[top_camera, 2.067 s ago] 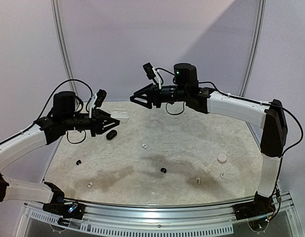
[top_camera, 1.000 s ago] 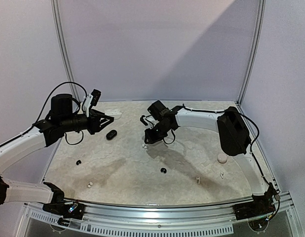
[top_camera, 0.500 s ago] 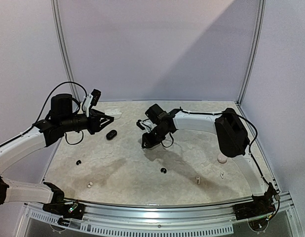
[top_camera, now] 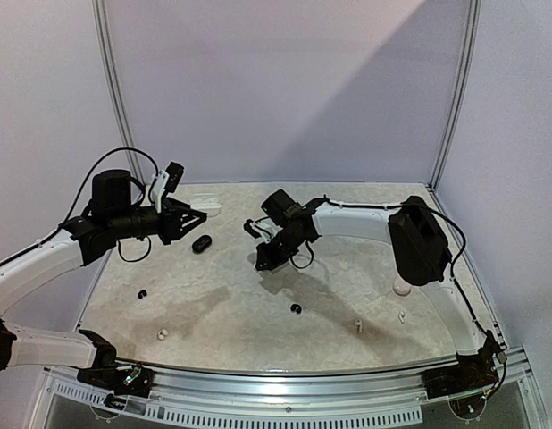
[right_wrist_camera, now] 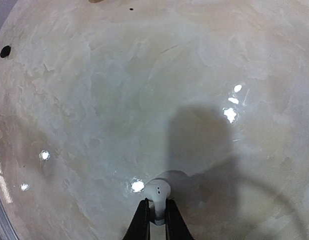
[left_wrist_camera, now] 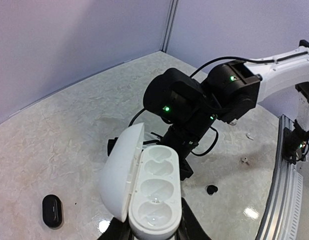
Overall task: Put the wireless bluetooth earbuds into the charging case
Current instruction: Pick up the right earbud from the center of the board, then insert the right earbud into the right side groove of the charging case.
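My left gripper is shut on the base of an open white charging case. The lid is swung to the left and the moulded pockets are empty. From above, that gripper hovers over the table's back left with the case at its tip. My right gripper is down at the table's middle. In the right wrist view it is shut on the stem of a white earbud resting on the marble surface. Other earbuds lie loose: black, black, white.
A black case lies on the table below my left gripper. A round white piece and a white bud sit at the right, another white bud at the front left. Walls close the back and sides.
My right gripper dropped to the table's middle and closed its fingers on the white earbud's stem. The left arm and the open case have shifted slightly left and turned a little.
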Motion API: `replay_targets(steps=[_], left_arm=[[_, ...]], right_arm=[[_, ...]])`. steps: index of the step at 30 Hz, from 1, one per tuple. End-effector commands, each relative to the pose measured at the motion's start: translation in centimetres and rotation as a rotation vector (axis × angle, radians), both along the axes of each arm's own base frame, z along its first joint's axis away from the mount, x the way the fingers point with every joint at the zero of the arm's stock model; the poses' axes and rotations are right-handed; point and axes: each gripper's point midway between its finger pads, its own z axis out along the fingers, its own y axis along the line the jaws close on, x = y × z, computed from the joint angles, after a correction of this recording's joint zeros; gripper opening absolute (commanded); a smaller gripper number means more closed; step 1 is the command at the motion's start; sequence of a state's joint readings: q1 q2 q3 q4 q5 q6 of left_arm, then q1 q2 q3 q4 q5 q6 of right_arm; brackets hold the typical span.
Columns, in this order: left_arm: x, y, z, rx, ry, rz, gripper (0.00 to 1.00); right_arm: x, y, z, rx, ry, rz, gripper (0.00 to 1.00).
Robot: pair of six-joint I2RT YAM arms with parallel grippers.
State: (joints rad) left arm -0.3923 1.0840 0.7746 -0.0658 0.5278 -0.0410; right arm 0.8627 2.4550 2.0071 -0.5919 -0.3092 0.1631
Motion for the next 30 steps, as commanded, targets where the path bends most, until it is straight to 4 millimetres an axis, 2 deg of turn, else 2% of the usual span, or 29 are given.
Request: replay_targets(steps=[1,2,5,6,7,9,11,13,15,18,21,25,30], left_arm=[[-1.5,-1.0,0.9,-0.005,-0.053,-0.127,0.00],[-2.0,-1.3,1.2,-0.009,-0.069,-0.168,0.00],[-3.5,-2.3,2.2,-0.029,-0.118,-0.292,0.00],[-3.9,-2.6,2.4,-0.035,-0.132,-0.326,0.00],[-4.2,-2.8,2.6,-0.040,-0.148,-0.353,0.00],[-5.0,-3.2,2.9,-0.051,-0.175,-0.411,0.00],[-5.6,-3.7,3.1,-0.055,-0.204,-0.461,0.00],[-6.0,-4.0,3.2,-0.059,-0.222,-0.502,0.00],[-6.4,-4.3,3.3,-0.061,-0.233,-0.531,0.00],[-6.8,-4.7,3.2,-0.058,-0.250,-0.561,0.00],[-7.3,-5.0,3.2,-0.045,-0.272,-0.585,0.00],[-7.6,-5.2,3.0,-0.037,-0.271,-0.595,0.00],[-8.1,-5.4,2.4,-0.014,-0.295,-0.615,0.00]], right_arm=[[-0.9,-0.2,5.6,0.054,-0.049,0.079,0.00],[-0.8,-0.6,7.9,0.076,-0.080,0.095,0.00],[-0.5,-2.0,12.5,0.122,-0.137,0.120,0.00],[-0.6,-2.5,15.3,0.153,-0.185,0.131,0.00],[-0.7,-2.9,16.9,0.172,-0.220,0.150,0.00],[-1.5,-3.4,20.5,0.231,-0.295,0.195,0.00],[-2.8,-3.7,25.1,0.322,-0.380,0.234,0.00],[-3.9,-3.9,28.6,0.399,-0.448,0.253,0.00],[-5.3,-3.7,30.7,0.443,-0.508,0.273,0.00],[-8.8,-2.7,33.0,0.506,-0.587,0.386,0.00],[-11.4,-1.7,34.0,0.563,-0.594,0.473,0.00],[-12.9,-0.9,34.3,0.573,-0.596,0.504,0.00],[-14.3,-0.4,33.7,0.528,-0.606,0.529,0.00]])
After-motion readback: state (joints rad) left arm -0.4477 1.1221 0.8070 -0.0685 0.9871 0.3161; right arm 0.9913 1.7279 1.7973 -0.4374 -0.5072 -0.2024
